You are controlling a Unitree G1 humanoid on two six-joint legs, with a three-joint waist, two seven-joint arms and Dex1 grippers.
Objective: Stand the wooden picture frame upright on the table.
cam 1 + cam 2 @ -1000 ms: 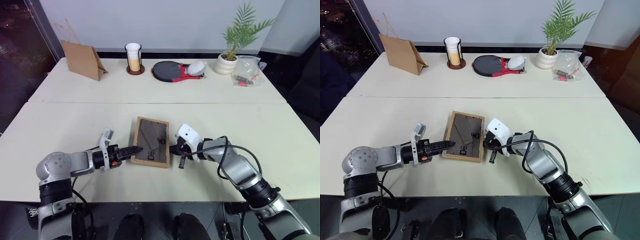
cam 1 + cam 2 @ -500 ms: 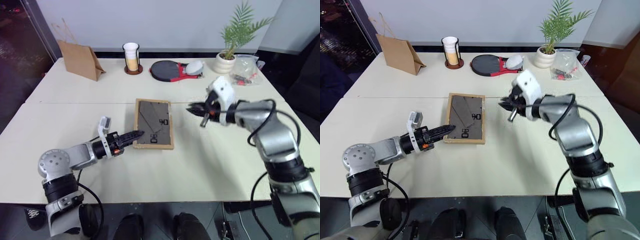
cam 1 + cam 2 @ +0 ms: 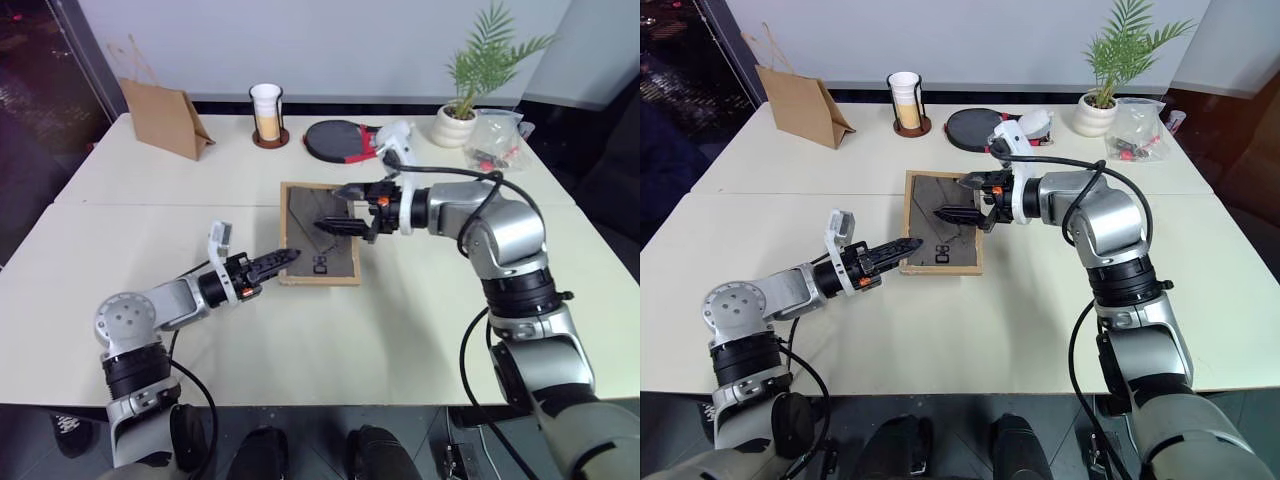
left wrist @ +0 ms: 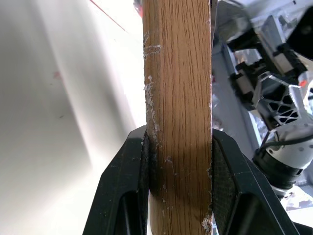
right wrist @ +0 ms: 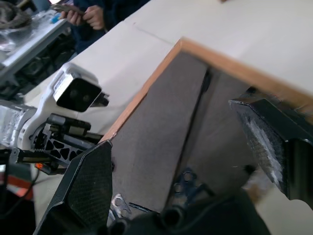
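The wooden picture frame (image 3: pixel 303 215) is over the middle of the table (image 3: pixel 420 330), its dark back panel (image 5: pixel 161 132) facing up. My left gripper (image 3: pixel 285 260) is shut on the frame's near left corner; in the left wrist view its black fingers (image 4: pixel 122 186) pinch the light-wood edge (image 4: pixel 178 88). My right gripper (image 3: pixel 341 209) hovers open just above the back panel, one finger (image 5: pixel 88 186) on each side of the panel's stand strip. I cannot tell whether the frame's far edge rests on the table.
Along the far edge stand a brown paper bag (image 3: pixel 163 120), a cup in a holder (image 3: pixel 267 115), a table tennis paddle (image 3: pixel 340 142), a potted plant (image 3: pixel 465 110) and a clear plastic bag (image 3: pixel 495 145). A person's hands (image 5: pixel 88 14) show beside the table.
My right gripper has left the frame's right edge, risen, opened wide and swung over the back panel. My left gripper has kept its grip and lifted a little.
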